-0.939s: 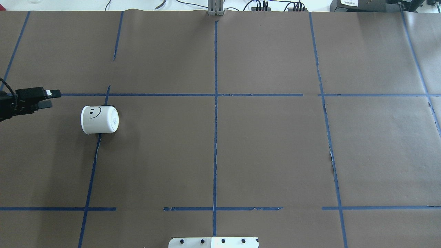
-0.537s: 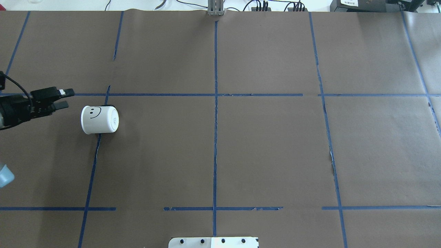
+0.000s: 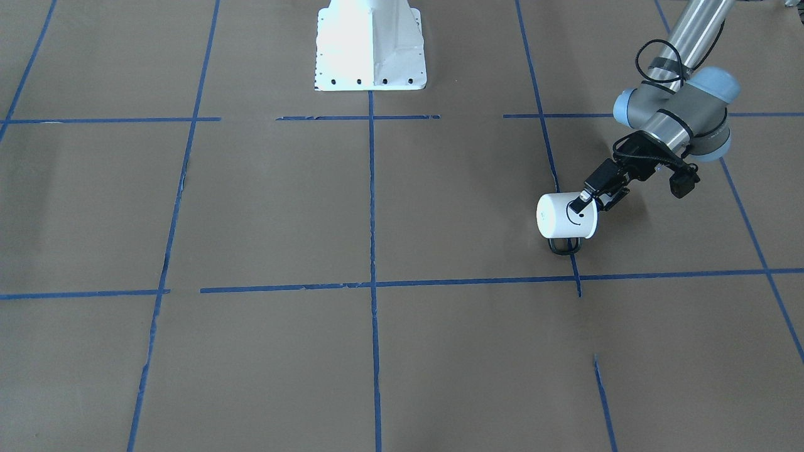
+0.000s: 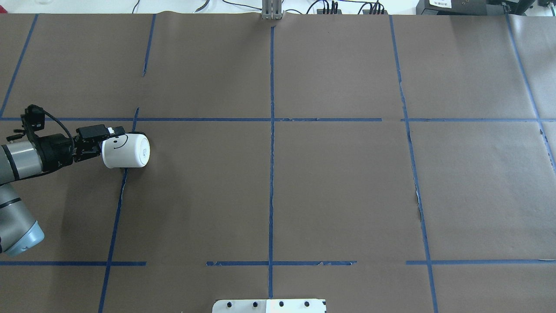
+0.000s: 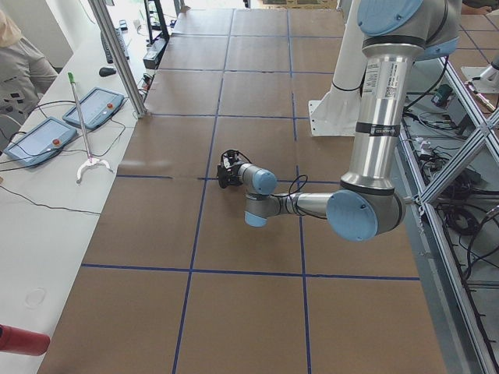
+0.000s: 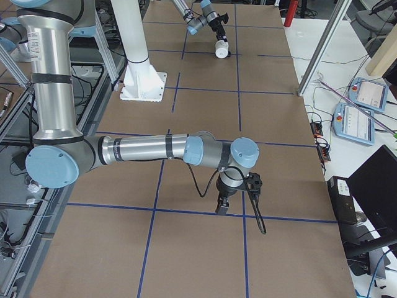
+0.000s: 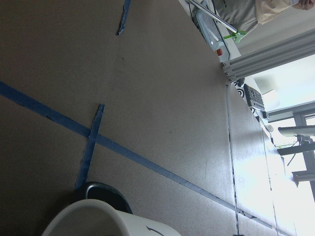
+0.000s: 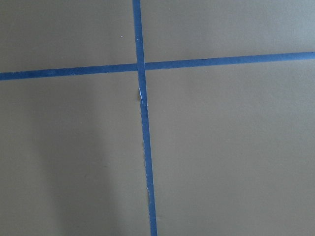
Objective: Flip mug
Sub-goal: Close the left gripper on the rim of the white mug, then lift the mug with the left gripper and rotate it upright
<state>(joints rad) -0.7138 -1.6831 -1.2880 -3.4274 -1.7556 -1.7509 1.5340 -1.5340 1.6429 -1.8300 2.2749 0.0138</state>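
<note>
Straddling rim of white smiley-faced enamel mug (image 4: 128, 152) near table's left edge, my left gripper (image 4: 106, 141) unclenched; likely light, stiff, slick: pinch wall.

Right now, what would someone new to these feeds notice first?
The white smiley mug lies on its side toward the robot's left on the brown-papered table. Its mouth faces the left gripper, whose jaws stand apart right at the rim. The right arm stretches low over a blue tape cross, far from the mug.
</note>
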